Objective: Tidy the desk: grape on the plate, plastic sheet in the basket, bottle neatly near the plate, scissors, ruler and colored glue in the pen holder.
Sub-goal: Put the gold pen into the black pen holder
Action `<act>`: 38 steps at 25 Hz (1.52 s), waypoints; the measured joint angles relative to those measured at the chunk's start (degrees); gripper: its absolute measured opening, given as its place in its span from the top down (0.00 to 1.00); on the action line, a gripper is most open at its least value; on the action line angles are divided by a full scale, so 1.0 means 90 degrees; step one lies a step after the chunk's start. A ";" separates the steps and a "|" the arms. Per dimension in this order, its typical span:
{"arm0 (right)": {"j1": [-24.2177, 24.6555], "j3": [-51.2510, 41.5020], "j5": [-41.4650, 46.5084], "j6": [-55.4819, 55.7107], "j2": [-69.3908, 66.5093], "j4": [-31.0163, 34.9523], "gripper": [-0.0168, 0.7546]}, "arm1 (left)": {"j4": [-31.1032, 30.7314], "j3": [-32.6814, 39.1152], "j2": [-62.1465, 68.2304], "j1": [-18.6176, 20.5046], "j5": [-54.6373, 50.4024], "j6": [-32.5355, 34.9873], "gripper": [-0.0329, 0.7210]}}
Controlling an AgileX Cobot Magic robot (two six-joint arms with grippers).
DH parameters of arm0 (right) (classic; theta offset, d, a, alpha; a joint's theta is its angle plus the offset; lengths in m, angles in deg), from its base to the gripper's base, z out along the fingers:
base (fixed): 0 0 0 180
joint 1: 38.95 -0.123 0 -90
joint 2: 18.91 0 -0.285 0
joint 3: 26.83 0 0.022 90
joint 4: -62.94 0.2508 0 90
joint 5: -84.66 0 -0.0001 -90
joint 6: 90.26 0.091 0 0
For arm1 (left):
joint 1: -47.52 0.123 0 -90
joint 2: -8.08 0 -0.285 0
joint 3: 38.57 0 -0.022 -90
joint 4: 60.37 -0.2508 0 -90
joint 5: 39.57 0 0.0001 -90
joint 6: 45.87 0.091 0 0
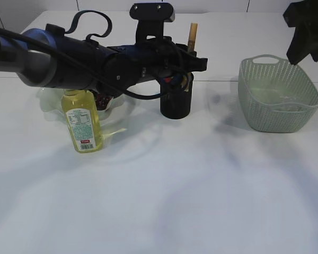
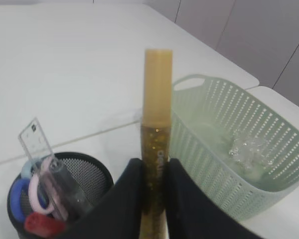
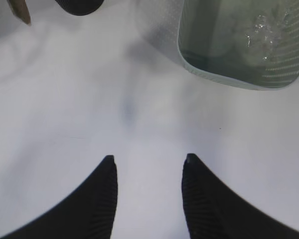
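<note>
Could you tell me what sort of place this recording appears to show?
Probably a lab or office workbench staged as a desk: a plain white table holding a black mesh pen holder with stationery, a pale green basket and a yellow bottle, with white panelled walls behind.

Front of table: bare white table (image 1: 164,201) ahead of everything, wide room for me to sweep either arm

Middle gap: open stretch between the pen holder (image 1: 175,100) and the basket (image 1: 278,95); they stand well apart

Pen holder mouth: crowded on its left by the ruler (image 2: 35,142) and scissors (image 2: 32,191); mesh on the right shows free

Left side: bottle (image 1: 83,120) stands just before the plate (image 1: 53,108), blocking a low approach there

Under my right gripper (image 3: 148,164): only bare table between my spread fingers
</note>
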 joint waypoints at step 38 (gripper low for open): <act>0.0000 -0.0004 0.0000 0.0000 0.0000 -0.0015 0.53 | 0.0859 -0.1259 0.1122 0.0292 0.0832 0.1596 0.83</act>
